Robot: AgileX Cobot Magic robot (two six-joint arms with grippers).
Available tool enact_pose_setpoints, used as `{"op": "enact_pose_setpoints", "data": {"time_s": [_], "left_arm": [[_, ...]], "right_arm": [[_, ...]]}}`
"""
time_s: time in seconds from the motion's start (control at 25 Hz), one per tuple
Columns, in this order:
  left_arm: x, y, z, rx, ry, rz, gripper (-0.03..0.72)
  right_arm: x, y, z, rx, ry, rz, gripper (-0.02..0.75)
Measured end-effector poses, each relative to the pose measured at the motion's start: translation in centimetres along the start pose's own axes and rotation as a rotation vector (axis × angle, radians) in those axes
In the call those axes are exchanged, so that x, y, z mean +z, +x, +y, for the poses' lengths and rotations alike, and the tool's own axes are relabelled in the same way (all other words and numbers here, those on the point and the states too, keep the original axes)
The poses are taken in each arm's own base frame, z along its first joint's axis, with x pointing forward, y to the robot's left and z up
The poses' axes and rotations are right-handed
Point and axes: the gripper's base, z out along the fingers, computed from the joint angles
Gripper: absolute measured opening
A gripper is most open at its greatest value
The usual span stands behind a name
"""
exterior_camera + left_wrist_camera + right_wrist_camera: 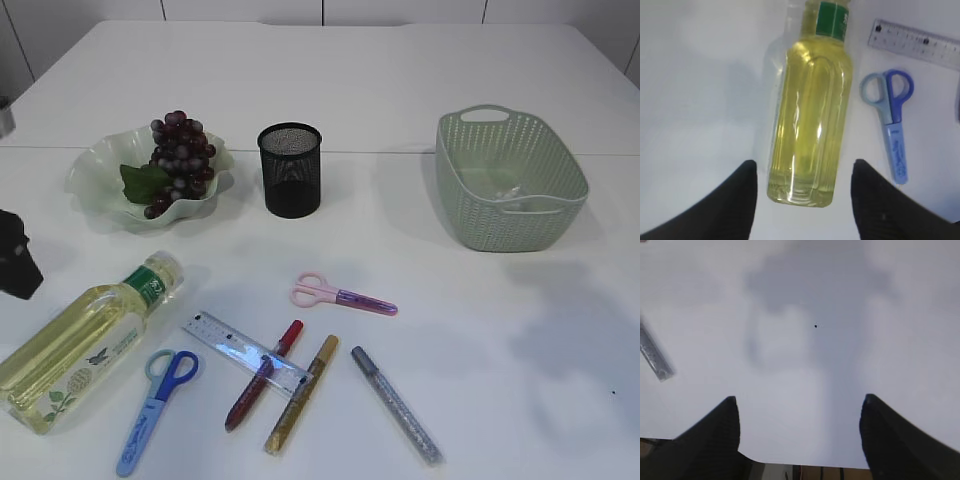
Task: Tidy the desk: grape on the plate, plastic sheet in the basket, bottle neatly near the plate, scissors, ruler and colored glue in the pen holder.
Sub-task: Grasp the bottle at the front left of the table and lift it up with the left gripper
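While both fingers gape empty, yellow-filled bottle [809, 120] lying flat, green-labelled neck, left fingers [735, 205] flanking base.

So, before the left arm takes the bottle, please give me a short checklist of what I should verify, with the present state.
1. Left gripper open: ok.
2. Bottle lined up between its fingers: ok.
3. Blue scissors apart from the bottle: ok.
4. Bare table beside the plate for the bottle: ok.
5. Bottle cap closed tight: cannot tell.
6. Right gripper open over bare table, away from the bottle: ok.
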Motion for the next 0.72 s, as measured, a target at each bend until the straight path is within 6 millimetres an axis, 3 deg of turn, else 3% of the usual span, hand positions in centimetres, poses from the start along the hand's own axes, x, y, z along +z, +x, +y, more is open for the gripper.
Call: {"op": "enact_pose_setpoints", "data": {"time_s": [0.12, 0.36, 0.72], "left_arm": [[1.9, -0.2, -0.4, 0.057, -0.015, 0.068, 0.460], [4.3, -0.9, -1.3, 0.119, -0.017, 0.147, 0.589], [6.8, -3.1, -2.0, 0.196, -0.035, 0.244, 0.602]], "right_arm": [[-1.1, 0.8, 0.0, 0.001, -0.006, -0.049, 0.575], [-1.8, 1.3, 0.1, 0.006, -0.022, -0.081, 0.575], [-1.8, 1.3, 0.2, 0.006, -0.028, -0.087, 0.575]]}}
